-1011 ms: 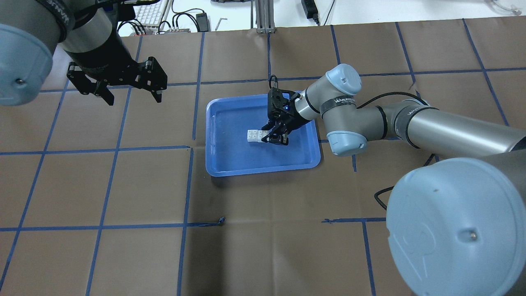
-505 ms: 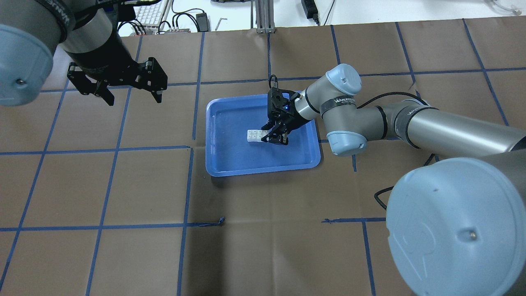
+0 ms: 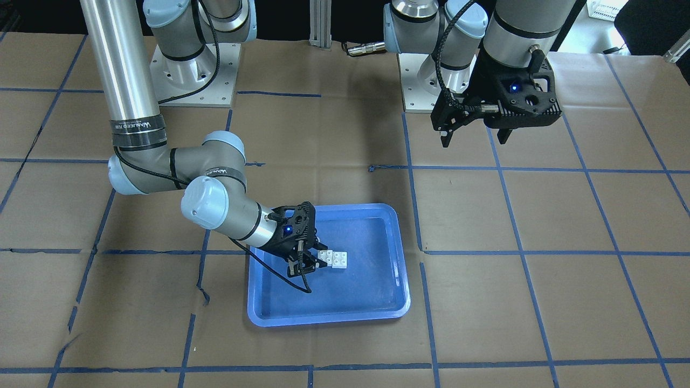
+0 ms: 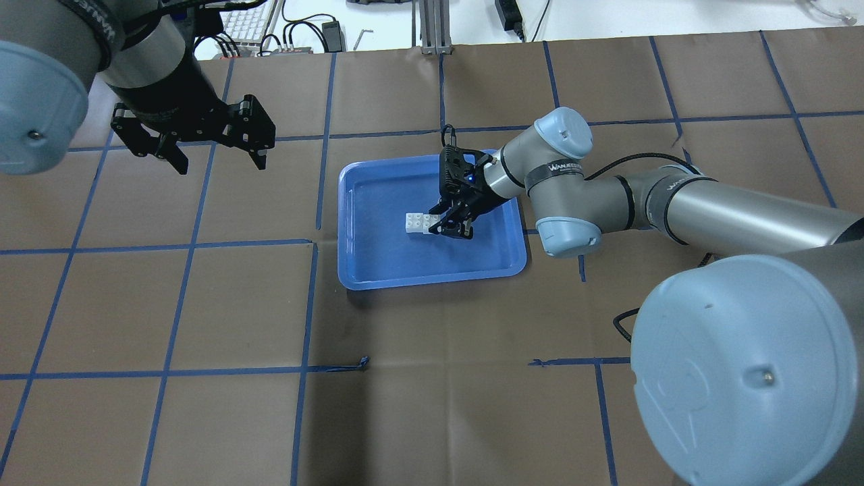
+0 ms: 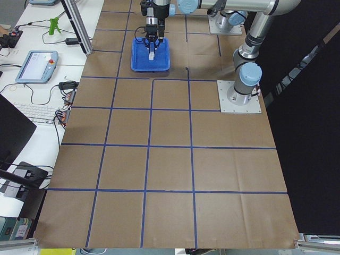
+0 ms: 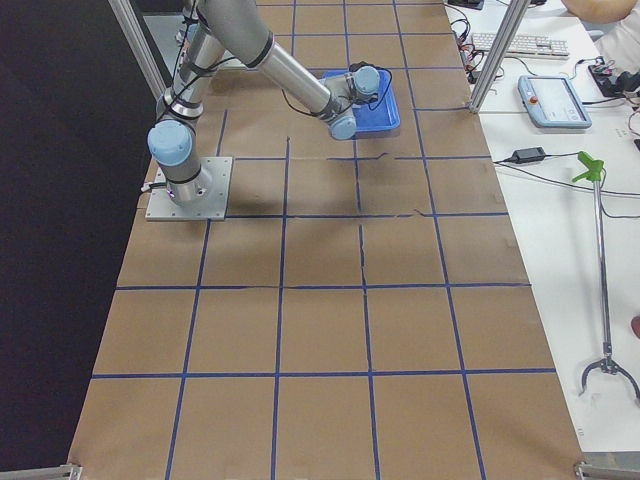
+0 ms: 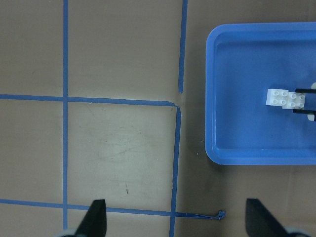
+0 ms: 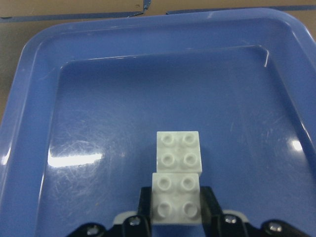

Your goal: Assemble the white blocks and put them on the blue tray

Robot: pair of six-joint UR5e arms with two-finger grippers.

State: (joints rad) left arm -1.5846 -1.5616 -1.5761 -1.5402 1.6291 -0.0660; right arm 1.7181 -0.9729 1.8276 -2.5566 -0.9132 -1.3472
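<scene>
The two white blocks (image 4: 417,221) are joined with an offset and rest on the floor of the blue tray (image 4: 351,270). My right gripper (image 4: 447,228) reaches into the tray from the right, shut on the near block of the pair. In the right wrist view its fingers (image 8: 145,200) flank that block (image 8: 176,195), and the tray rim (image 8: 29,98) curves around. The blocks (image 3: 335,258) and right gripper (image 3: 304,264) also show in the front view. My left gripper (image 4: 221,162) is open and empty, raised above the table left of the tray. Its wrist view shows the blocks (image 7: 286,99).
The table is covered in brown paper with a grid of blue tape lines (image 4: 310,304). A keyboard and cables (image 4: 250,27) lie beyond the far edge. The arm bases (image 3: 188,70) stand at the robot's side of the table.
The right arm's upper joints have shifted slightly. The right gripper, the blocks and the left gripper stay where they were.
</scene>
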